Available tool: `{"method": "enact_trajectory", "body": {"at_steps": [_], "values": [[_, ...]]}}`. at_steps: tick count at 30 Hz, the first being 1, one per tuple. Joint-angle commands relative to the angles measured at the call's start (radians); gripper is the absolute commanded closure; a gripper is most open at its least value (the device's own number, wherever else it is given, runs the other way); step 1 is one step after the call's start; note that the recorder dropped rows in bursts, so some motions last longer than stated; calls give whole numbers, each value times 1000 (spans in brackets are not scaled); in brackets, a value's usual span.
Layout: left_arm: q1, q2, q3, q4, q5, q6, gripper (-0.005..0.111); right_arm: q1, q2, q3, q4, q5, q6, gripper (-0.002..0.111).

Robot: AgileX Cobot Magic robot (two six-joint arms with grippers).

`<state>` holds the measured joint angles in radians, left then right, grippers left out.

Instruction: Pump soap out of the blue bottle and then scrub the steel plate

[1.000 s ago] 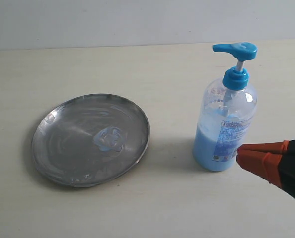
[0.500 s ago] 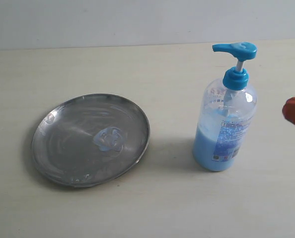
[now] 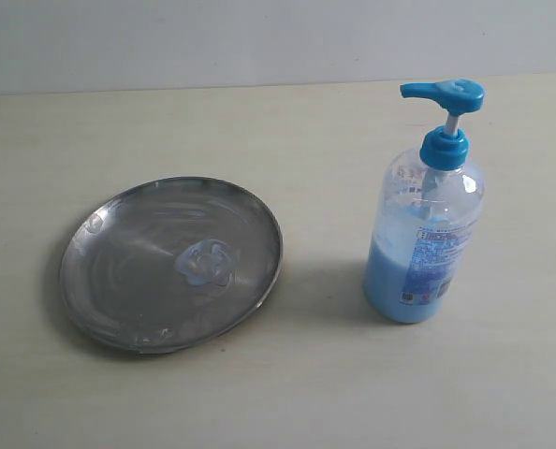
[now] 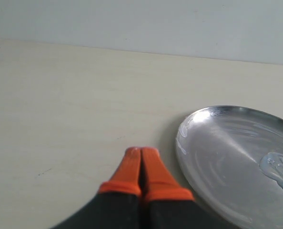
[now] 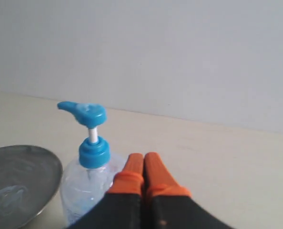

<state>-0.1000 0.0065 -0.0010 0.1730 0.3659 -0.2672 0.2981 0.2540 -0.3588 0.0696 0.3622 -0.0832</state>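
Looks past the pumping stage: a pale blob of soap (image 3: pixel 203 262) already on the steel plate (image 3: pixel 109 323), a little toward 3 o'clock of its middle, so scrubbing judged the step in hand. To do it well: come down onto the blob with the nearer left fingers (image 4: pixel 130 167), press lightly, work outward in widening circles toward the low rim, and keep the push mostly downward so as not to skate the plate across the bench (image 3: pixel 306 393). Worth steadying the rim at 3 o'clock with the right fingers (image 5: pixel 132 168) if sliding starts. Both pairs pressed together and pinching nothing, each seen only from its own wrist view; left pair raised well short of the plate, right pair raised and drawn back well clear of the blue bottle (image 3: pixel 426 243). No sponge or cloth in sight, so probably a bare-finger scrub. Bottle at 3 o'clock of the plate in the exterior view, apart from it, upright on its base with long axis vertical; pump head (image 3: pixel 444 94) raised, spout aimed toward 9 o'clock, plateward, yet ending short of the rim. Plate flat, open face up.
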Motion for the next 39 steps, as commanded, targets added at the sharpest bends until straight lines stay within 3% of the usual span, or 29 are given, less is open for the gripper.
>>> {"method": "enact_trajectory", "body": {"at_steps": [1,8,13,20,39], "values": [[1,-6,1,-8,-9,2,107,-87,-61,2,-20,36,-3,108],[1,-6,1,-8,-9,2,107,-193,-171,106,-20,29,8,108],[1,-6,1,-8,-9,2,107,-193,-221,209,-138,10,141,108],[1,-6,1,-8,-9,2,107,-193,-254,331,-133,-18,141,108],[1,-6,1,-8,-9,2,107,-264,-254,359,-132,-32,215,108]]}}
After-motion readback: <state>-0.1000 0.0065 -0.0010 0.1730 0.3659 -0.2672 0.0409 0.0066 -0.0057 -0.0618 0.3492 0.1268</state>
